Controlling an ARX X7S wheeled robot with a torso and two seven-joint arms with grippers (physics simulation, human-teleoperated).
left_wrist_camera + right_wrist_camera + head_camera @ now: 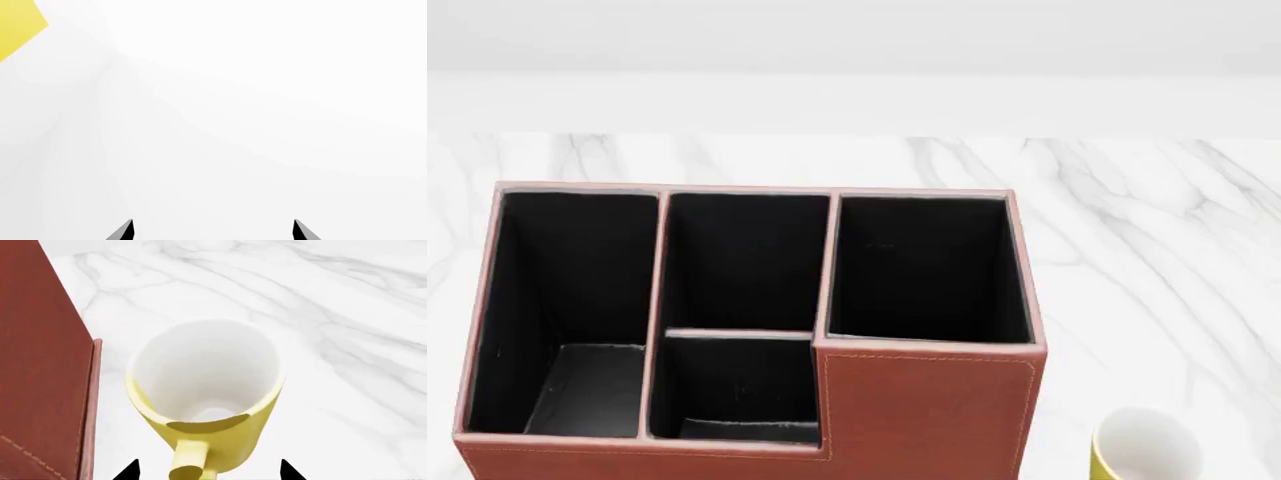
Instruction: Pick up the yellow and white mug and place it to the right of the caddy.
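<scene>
The yellow and white mug (207, 390) stands upright on the marble table, just to the right of the reddish-brown caddy (40, 370). In the head view the mug (1148, 448) is at the bottom right, beside the caddy (928, 405). My right gripper (210, 471) is open. Its two dark tips stand apart on either side of the mug's yellow handle (190, 460) and do not touch it. My left gripper (213, 231) is open and empty, facing a blank white background. Neither gripper shows in the head view.
The white marble table (1148, 220) extends behind and to the right of the caddy. A white wall runs along its far edge. A yellow patch (17, 27) shows in one corner of the left wrist view.
</scene>
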